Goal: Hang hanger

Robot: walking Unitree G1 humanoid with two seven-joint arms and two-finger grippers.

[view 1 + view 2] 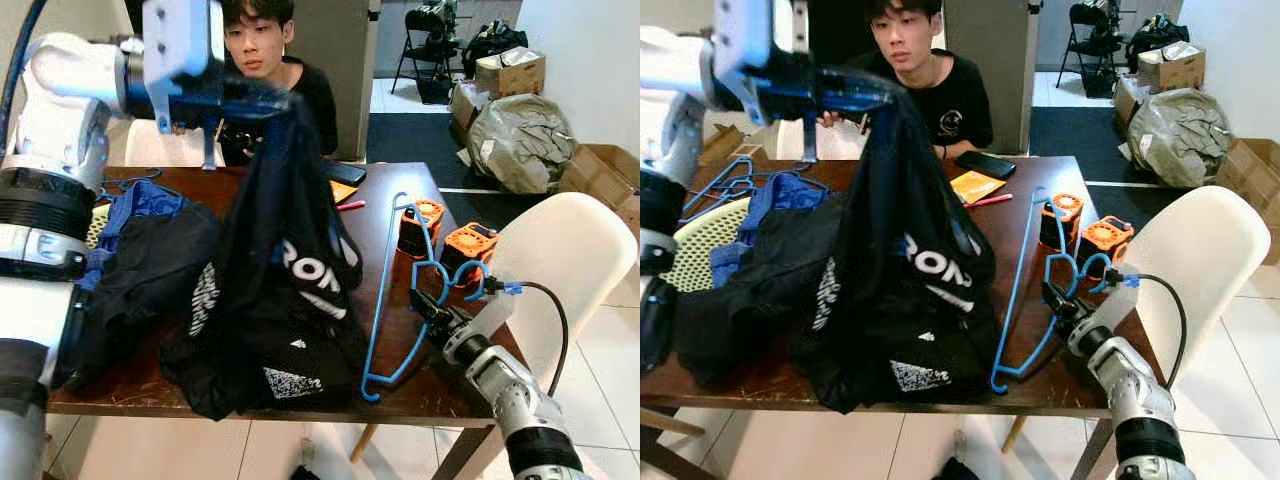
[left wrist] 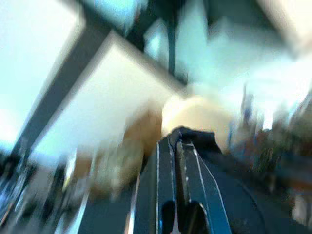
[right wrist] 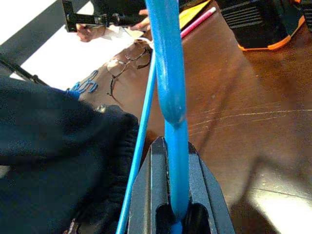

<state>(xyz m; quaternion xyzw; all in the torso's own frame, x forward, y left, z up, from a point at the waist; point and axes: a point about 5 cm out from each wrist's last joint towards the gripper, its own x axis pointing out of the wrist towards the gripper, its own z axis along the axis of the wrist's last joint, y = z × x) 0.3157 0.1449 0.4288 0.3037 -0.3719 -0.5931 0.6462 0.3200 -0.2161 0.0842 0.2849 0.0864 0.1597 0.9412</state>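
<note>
my right gripper [image 3: 170, 195] is clamped tight on the blue hanger [image 1: 385, 300], holding it tilted upright with one corner touching the table [image 1: 380, 190] near its front edge. my left gripper [image 1: 885, 95] is raised high just left of the middle, fingers closed on a black garment [image 1: 910, 270] that hangs down to the table just left of the hanger. a person [image 1: 265, 60] sits at the far side.
</note>
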